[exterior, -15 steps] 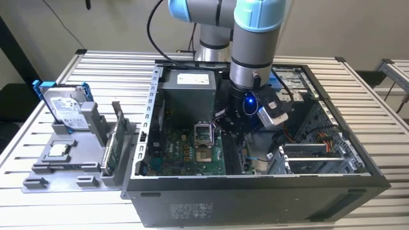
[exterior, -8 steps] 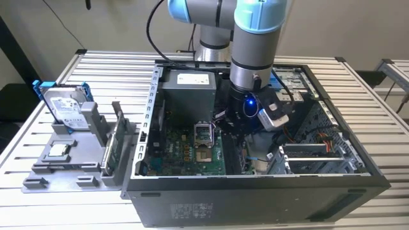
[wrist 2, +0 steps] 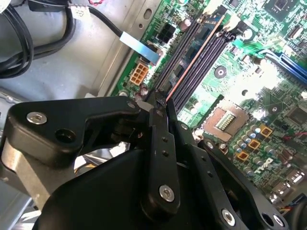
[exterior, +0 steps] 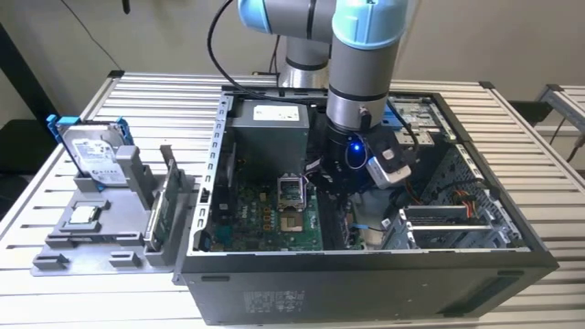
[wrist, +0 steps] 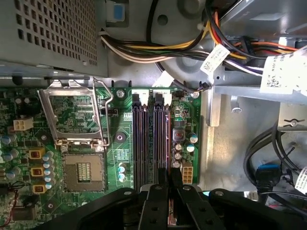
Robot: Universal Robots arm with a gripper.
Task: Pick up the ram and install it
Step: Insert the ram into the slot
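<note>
The ram (wrist 2: 195, 56) is a thin dark stick seen edge-on, lying along one of the black memory slots (wrist: 144, 143) of the green motherboard (exterior: 260, 216). My gripper (wrist 2: 160, 99) is shut on the near end of the ram, its black fingers (wrist 2: 158, 139) pressed together on the stick. In the first wrist view the gripper (wrist: 169, 178) sits over the slot nearest the board's edge, with the ram (wrist: 168, 155) running away from it. In the exterior view the gripper (exterior: 331, 184) is low inside the open computer case (exterior: 366, 274).
An open CPU socket (wrist: 84, 170) lies beside the slots. A power supply (exterior: 270, 127) and cable bundles (wrist: 158, 48) sit at the case's back. On the exterior view's left, a grey rack (exterior: 92, 236) holds a hard drive (exterior: 92, 154) and a green card (exterior: 157, 212).
</note>
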